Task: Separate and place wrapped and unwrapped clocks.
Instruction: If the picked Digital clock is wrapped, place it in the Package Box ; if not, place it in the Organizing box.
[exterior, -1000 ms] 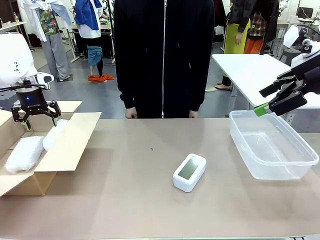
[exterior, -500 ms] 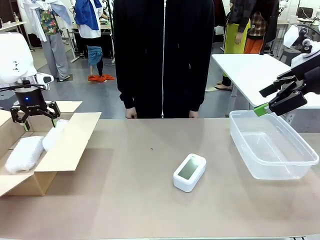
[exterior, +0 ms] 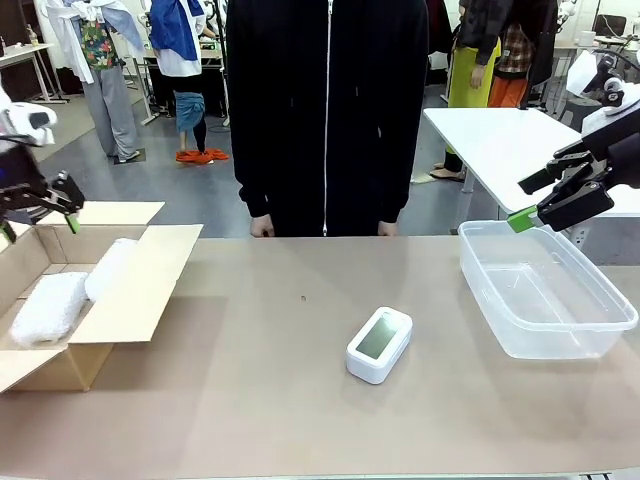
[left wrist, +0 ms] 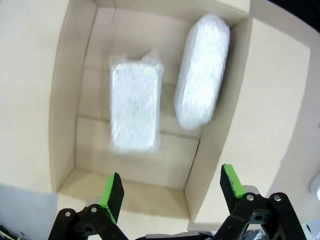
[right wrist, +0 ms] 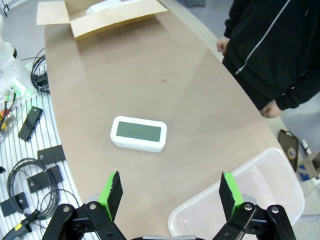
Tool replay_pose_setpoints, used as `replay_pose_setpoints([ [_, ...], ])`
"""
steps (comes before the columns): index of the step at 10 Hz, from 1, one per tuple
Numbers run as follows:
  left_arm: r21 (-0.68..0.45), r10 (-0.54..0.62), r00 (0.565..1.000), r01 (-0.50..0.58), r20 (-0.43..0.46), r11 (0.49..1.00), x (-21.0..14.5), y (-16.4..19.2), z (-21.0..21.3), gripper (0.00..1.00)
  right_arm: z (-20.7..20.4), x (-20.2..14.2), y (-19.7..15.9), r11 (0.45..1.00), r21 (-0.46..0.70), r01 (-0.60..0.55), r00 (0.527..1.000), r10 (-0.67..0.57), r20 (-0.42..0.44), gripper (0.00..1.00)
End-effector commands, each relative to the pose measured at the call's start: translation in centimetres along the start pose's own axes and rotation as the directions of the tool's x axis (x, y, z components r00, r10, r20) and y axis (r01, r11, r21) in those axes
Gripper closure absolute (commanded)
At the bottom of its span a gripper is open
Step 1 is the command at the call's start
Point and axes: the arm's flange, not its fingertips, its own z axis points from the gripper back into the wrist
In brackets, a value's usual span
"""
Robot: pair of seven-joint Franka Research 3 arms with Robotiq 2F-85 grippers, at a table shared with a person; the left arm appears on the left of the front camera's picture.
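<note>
While both grippers hang open, the wrapped ones sit boxed and the bare clock sits out on the table.
The cardboard box, flaps open, holds both wrapped clocks: flat bundle and rounder bundle side by side, the rounder one against a wall. Left gripper is above the box, jaws spread, gripping nothing. Bare clock lies screen-up on the table, between the box and the clear tub, apart from both. Right gripper hangs by the tub's edge, jaws wide, nothing in them.
</note>
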Motion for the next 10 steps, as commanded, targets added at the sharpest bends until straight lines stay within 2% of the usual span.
replay_pose_setpoints([
  [1, 0.016, -0.010, 1.000, 0.010, 0.002, 1.000, -2.9, 1.1, 1.5, 0.00, -0.2, -0.1, -0.2, 1.000, 0.021, -0.002, 1.000, 0.002, 0.015, 0.00],
  [2, 0.022, 0.004, 1.000, -0.004, 0.020, 1.000, -3.7, 1.3, 2.2, 0.00, -0.2, -0.1, -0.2, 1.000, 0.021, -0.002, 1.000, 0.002, 0.015, 0.00],
  [5, -0.019, -0.018, 1.000, 0.018, 0.000, 1.000, -4.8, 1.8, 3.5, 0.00, -0.2, -0.1, -0.2, 1.000, 0.021, -0.002, 1.000, 0.002, 0.015, 0.00],
  [6, -0.025, 0.003, 1.000, -0.003, -0.023, 1.000, -4.3, 1.8, 3.4, 0.00, -0.2, -0.1, -0.2, 1.000, 0.021, -0.002, 1.000, 0.002, 0.015, 0.00],
  [7, -0.005, 0.035, 0.995, -0.035, -0.092, 0.999, -3.0, 1.8, 2.5, 0.00, -0.2, -0.1, -0.2, 1.000, 0.021, -0.002, 1.000, 0.002, 0.015, 0.00],
  [8, -0.005, 0.007, 1.000, -0.007, 0.004, 1.000, -4.6, 1.4, 3.5, 0.00, -0.2, -0.1, -0.2, 1.000, 0.021, -0.002, 1.000, 0.002, 0.015, 0.00],
  [10, -0.005, 0.007, 1.000, -0.007, 0.004, 1.000, -4.6, 1.4, 3.5, 0.00, -0.2, -0.1, -0.2, 1.000, 0.021, -0.002, 1.000, 0.002, 0.015, 0.00],
])
